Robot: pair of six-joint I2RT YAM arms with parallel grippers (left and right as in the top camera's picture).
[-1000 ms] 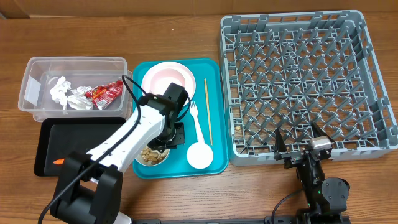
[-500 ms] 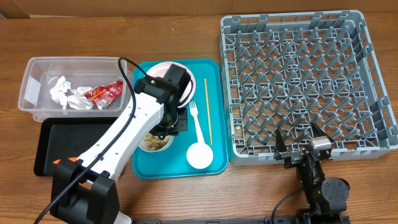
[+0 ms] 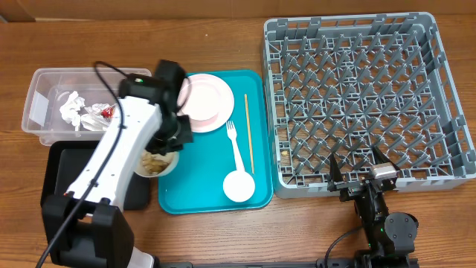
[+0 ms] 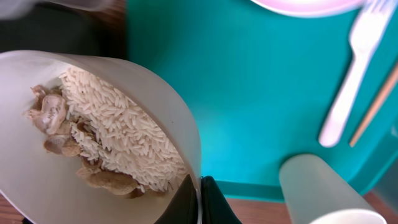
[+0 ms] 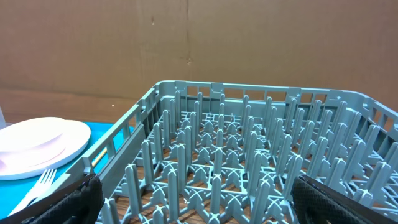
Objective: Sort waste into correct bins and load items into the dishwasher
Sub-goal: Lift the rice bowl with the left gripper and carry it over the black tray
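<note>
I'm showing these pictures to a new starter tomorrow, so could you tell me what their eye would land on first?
First, the left claw, shut on the rim of a bowl of rice at the teal tray's left edge. Then the big grey rack filling the right side, with the right claw open at its near edge.

No readable writing is showing.
Across the overhead and both wrist views, nothing is carrying a legible word, label, brand, number or sign.
</note>
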